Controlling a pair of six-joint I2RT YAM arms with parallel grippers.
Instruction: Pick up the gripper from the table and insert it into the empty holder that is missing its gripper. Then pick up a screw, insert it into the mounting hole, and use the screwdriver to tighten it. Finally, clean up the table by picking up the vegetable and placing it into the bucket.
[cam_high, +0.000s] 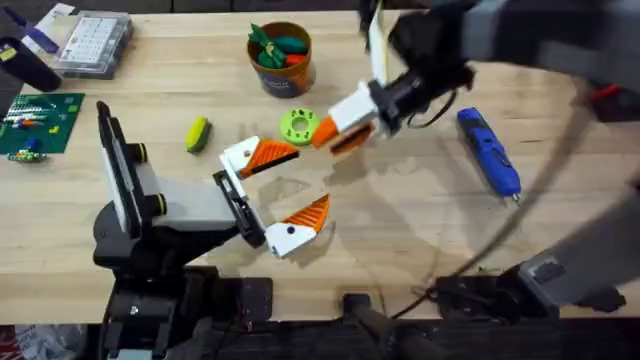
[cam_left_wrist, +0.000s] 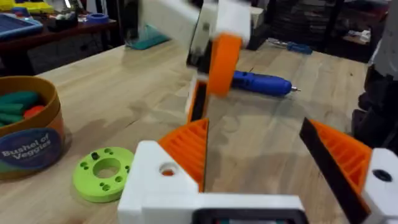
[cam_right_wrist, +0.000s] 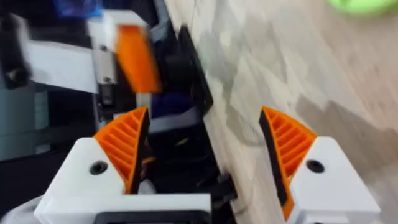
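**Screwdriver lies on the right arm's side**

Near you, the gripper (cam_high: 268, 154) seems seated on the holder (cam_high: 240, 205). Your left pincer (cam_high: 285, 187) is apart. Just beyond it, the right pincer (cam_high: 338, 137) hovers apart and empty. The screwdriver (cam_high: 489, 150) lies to its right, tip slanting toward you, so the right arm is nearer.

Right gripper (cam_high: 340, 128) hangs mid-table (cam_high: 420, 215). Green disc (cam_high: 297, 125) just beside it on its left, bucket (cam_high: 282, 58) behind that. Screwdriver (cam_high: 489, 150) well right. Left gripper (cam_high: 275, 195) in front, nearer the bases.
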